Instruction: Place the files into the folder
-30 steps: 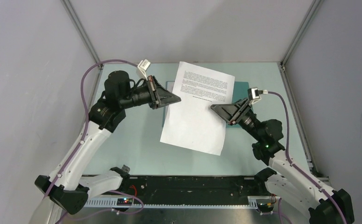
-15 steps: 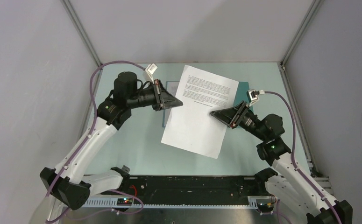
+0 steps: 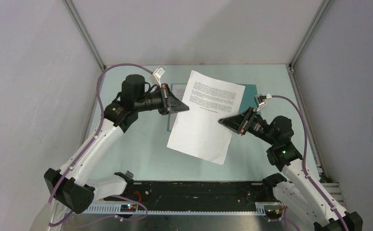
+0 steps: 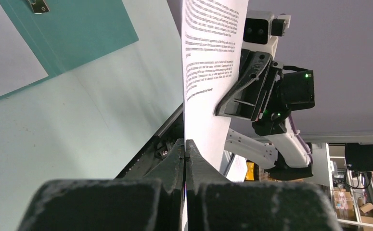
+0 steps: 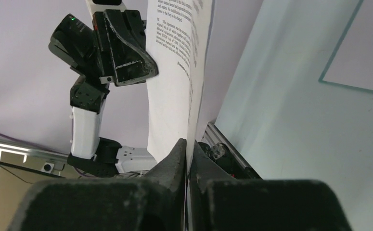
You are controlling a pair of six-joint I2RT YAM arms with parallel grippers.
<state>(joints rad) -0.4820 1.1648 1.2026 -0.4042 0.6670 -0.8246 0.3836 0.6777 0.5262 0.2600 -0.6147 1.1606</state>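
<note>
A white printed sheet (image 3: pixel 204 120) hangs in the air between my two grippers, over the middle of the table. My left gripper (image 3: pixel 186 107) is shut on its left edge and my right gripper (image 3: pixel 221 121) is shut on its right edge. In the left wrist view the sheet (image 4: pixel 208 57) runs edge-on out of my shut gripper (image 4: pixel 185 142). In the right wrist view the sheet (image 5: pixel 174 77) likewise leaves my shut gripper (image 5: pixel 187 141). The teal folder (image 3: pixel 250 92) lies flat under the sheet, mostly hidden. It shows in the left wrist view (image 4: pixel 83 33) with a metal clip (image 4: pixel 39 5).
A pale sheet (image 4: pixel 6 62) lies on the folder's other half and also shows in the right wrist view (image 5: pixel 362 53). Grey walls and metal frame posts (image 3: pixel 85 38) close in the table. A black rail (image 3: pixel 194 190) runs along the near edge.
Both grippers have shifted slightly with the sheet still held between them. The sheet has moved a little toward the near edge.
</note>
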